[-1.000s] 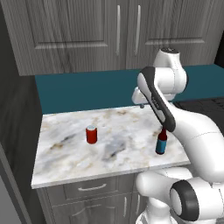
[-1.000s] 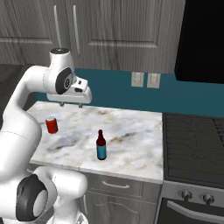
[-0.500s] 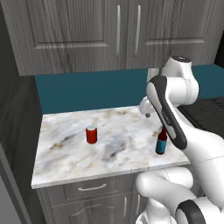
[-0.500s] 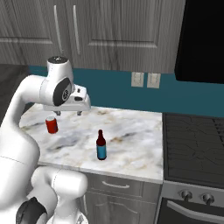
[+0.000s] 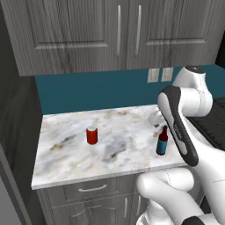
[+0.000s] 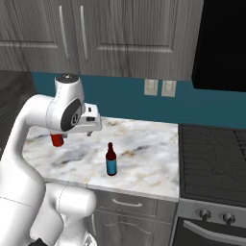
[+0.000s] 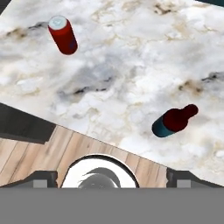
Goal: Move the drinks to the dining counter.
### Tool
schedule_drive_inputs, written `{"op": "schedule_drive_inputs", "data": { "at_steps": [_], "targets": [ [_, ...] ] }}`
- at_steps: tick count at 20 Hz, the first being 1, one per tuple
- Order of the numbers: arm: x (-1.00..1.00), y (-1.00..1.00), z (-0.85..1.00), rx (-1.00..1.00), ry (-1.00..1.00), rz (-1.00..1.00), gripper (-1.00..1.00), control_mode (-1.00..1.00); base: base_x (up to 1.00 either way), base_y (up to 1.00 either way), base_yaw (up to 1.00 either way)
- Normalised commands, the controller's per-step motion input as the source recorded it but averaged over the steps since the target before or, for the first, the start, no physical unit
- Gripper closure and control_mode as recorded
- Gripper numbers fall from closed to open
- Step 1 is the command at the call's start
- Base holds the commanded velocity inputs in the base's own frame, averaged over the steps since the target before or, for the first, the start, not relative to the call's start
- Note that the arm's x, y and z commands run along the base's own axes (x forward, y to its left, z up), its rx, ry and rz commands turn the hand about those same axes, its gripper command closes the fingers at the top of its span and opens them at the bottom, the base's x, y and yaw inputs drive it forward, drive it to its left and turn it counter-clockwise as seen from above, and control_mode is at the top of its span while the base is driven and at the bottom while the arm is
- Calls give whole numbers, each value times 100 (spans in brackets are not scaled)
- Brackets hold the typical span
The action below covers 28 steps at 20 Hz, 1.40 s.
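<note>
The soda can [image 5: 92, 135] stands upright toward the left of the marble surface [image 5: 66, 162], well apart from the bottle [image 5: 162, 141], which stands upright near the front right edge, just beside the arm. Both are on the narrower top under the teal backsplash [image 5: 88, 92], so neither has reached the dining counter.

The hand [image 6: 76, 134] hangs above the surface with its jaws spread wide and nothing between them, looking down on both drinks.

The can is probably light, rigid and smooth-walled (a thin shell that could dent under a hard squeeze); a grip across its middle, jaws on opposite sides, seems safest. The bottle looks stiff, slick and tall for its base, so it could tip if nudged. I would take it around the labelled body, below the red neck.
</note>
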Motion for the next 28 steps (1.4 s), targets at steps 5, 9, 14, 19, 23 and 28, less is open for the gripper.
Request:
{"op": "schedule_drive_inputs", "data": {
  "at_steps": [5,9,14,19,23,28],
  "targets": [
    [-21,-28,-9,0,0,10,-100,-100,0,0,0],
    [-16,-37,-3,1,0,8,-100,-100,0,0,0],
    [-12,-57,-2,9,-3,11,-100,-100,0,0,0],
    [-15,-54,-3,16,-14,18,-100,-100,0,0,0],
    [-6,-32,-6,14,-22,21,-100,-100,0,0,0],
    [0,-6,-16,7,-27,18,-100,-100,0,0,0]
  ]
}}
